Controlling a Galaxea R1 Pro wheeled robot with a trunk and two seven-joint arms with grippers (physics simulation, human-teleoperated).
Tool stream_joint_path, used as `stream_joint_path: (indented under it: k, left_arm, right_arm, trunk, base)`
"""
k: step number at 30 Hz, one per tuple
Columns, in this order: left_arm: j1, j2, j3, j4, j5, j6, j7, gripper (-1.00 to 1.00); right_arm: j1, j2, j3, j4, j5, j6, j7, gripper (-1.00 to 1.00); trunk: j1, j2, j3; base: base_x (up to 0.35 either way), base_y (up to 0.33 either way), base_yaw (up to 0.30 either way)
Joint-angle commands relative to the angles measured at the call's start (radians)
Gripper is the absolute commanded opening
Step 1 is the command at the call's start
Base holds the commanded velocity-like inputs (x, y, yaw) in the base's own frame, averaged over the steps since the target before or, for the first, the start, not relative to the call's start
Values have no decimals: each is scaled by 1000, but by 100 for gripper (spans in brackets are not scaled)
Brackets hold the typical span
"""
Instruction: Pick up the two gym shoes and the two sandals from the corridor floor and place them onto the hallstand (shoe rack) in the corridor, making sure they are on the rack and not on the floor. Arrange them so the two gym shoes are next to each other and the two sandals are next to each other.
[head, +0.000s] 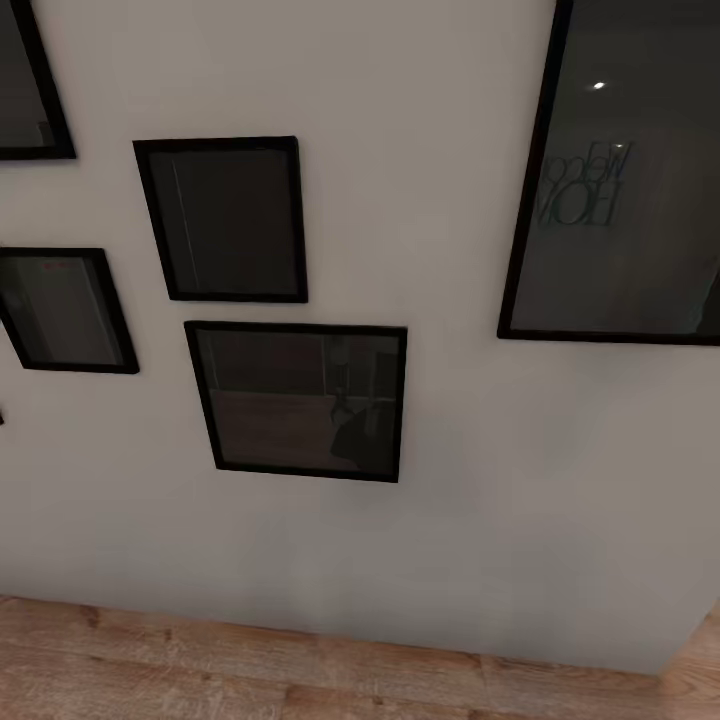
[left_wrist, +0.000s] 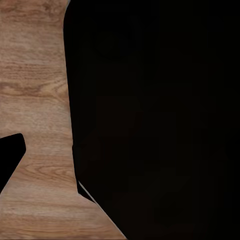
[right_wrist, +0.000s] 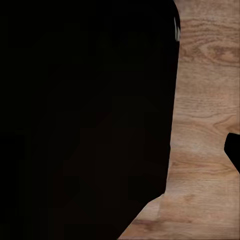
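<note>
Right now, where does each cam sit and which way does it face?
Head view: on the robot's head, facing a pale wall hung with black picture frames, a strip of wood floor below.
Left wrist view: near the left gripper, looking down at the floor past a large black shape, likely robot body.
Right wrist view: near the right gripper, same floor, similar black shape.
All three views share the plank floor.

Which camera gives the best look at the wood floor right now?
The left wrist view: the floor shows there close up, its grain sharp, beside a big black shape. The right wrist view has a similar strip of floor, slightly narrower. The head view catches a band of floor under the wall with framed pictures.
</note>
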Motion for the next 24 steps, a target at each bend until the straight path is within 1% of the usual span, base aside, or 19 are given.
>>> stream_joint_path:
  k: [1, 4, 6, 10, 24]
  left_arm:
    - [0, -2, 2, -5, -2, -2, -2, 100]
    - [1, -2, 2, -4, -2, -2, -2, 100]
    - [0, -2, 3, -4, -2, -2, -2, 100]
    - [1, -2, 3, -3, -2, -2, -2, 100]
    - [1, -2, 3, -3, -2, -2, -2, 100]
  right_arm:
    - [-6, 6, 2, -6, 1, 0, -3, 100]
    - [-12, 21, 2, -21, 1, 0, -3, 100]
    - [-12, 21, 2, -21, 1, 0, -3, 100]
    - [-13, 29, 2, -29, 0, -2, -3, 100]
    - [-14, 32, 2, -34, 0, -3, -3, 100]
  trunk:
    - [0, 0, 0]
    - [0, 0, 0]
    - [0, 0, 0]
    - [0, 0, 0]
    - [0, 0, 0]
  base:
    - [0, 0, 0]
    - [0, 0, 0]
    - [0, 0, 0]
    - [0, 0, 0]
    - [0, 0, 0]
